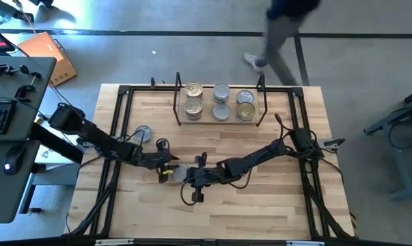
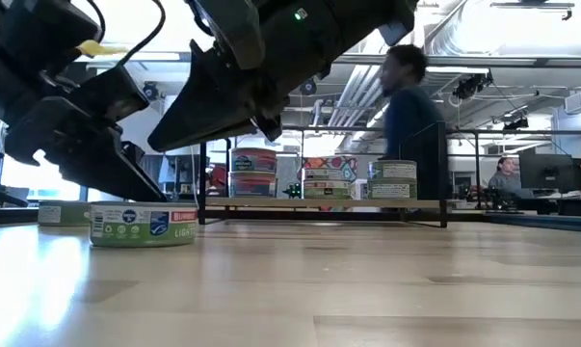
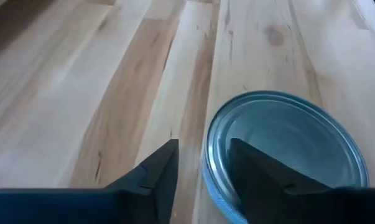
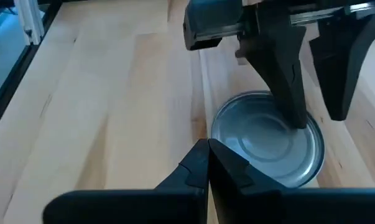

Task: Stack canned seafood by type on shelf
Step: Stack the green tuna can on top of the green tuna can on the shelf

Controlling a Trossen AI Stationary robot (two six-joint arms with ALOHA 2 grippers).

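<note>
While both arms reach toward the middle of the table (image 1: 274, 205), I see the left gripper (image 1: 173, 169) poised over a silver-lidded can (image 3: 287, 149) standing upright on the wood. In the left wrist view its two dark fingers (image 3: 156, 177) are apart: one lies over the can's lid, the other beyond the rim above bare wood, so the rim sits between them; I cannot tell whether either finger presses the metal. From the right wrist view the same can (image 4: 265, 146) appears just ahead of the right gripper (image 4: 207, 155), whose fingers are pressed together into a single point right at the can's near edge, with the left gripper (image 4: 314, 99) coming down on the far side. At table height the can (image 2: 143, 224) shows a green and white label with a red patch, and it rests flat beneath the two dark gripper bodies. A second loose can (image 1: 143, 132) stands to the outer side of the left arm, well apart from its gripper. Beyond both grippers, toward the table's far edge, the shelf (image 1: 219, 123) carries more than six cans (image 1: 220, 102); the low view shows some of them stacked there (image 2: 253, 172). Behind the table a person (image 2: 412, 116) is walking past.
</note>
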